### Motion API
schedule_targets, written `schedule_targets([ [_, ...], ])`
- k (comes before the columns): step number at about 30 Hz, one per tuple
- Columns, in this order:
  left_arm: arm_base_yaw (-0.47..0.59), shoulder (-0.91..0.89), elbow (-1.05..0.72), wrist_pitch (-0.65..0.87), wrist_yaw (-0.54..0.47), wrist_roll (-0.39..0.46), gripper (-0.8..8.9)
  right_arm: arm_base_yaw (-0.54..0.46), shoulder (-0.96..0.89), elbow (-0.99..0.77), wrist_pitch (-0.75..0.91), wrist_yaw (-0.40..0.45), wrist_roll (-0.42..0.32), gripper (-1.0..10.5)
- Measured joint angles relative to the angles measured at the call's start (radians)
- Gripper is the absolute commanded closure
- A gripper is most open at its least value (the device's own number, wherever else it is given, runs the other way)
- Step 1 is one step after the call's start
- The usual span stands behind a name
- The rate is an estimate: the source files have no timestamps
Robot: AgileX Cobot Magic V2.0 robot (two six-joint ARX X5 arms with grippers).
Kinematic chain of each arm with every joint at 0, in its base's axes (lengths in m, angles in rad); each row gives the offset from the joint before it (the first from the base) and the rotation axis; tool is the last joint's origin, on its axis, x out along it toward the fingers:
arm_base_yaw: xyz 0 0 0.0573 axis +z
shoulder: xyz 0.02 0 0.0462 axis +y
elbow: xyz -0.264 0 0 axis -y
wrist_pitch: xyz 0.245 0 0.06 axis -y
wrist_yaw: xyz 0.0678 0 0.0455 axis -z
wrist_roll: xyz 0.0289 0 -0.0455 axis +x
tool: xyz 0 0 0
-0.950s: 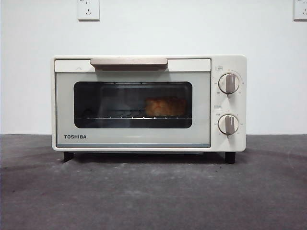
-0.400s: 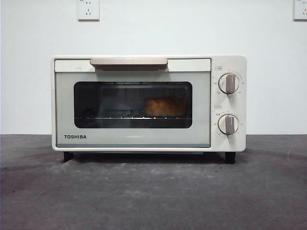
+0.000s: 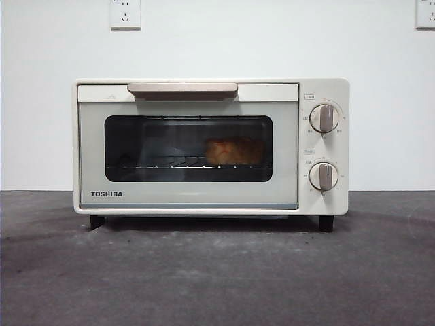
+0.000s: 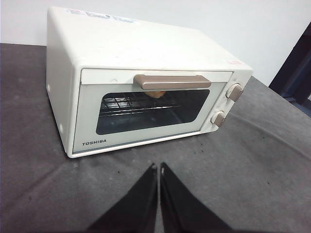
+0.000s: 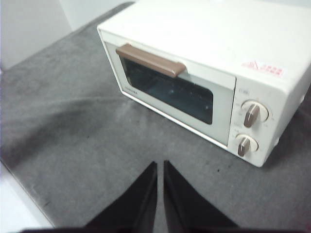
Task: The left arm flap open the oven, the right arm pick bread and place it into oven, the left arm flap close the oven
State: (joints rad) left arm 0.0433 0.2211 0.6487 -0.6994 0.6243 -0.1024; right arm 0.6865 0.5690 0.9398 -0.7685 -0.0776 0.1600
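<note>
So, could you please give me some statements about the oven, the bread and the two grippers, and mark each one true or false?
1. The cream-white boxy toaster oven has its dark glass door shut. True.
2. The small orange-golden loaf lies on the table before the oven. False: it sits inside, on the wire rack.
3. The left gripper grips the tan-pink bar handle. False: it is apart from the oven, holding nothing.
4. The right gripper is shut. True.

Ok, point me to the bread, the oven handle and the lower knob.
bread (image 3: 234, 151), front view, middle of the loaf behind the door glass.
oven handle (image 3: 182, 88), front view, centre of the tan bar.
lower knob (image 3: 324, 176), front view, centre of the dial.
</note>
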Motion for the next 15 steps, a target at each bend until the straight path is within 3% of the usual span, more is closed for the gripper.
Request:
schedule_targets([
  [15, 0.0, -0.043, -0.047, 0.057, 0.0, 0.001, 7.94, 0.0, 0.0, 0.0, 0.025, 0.0, 0.0, 9.3],
])
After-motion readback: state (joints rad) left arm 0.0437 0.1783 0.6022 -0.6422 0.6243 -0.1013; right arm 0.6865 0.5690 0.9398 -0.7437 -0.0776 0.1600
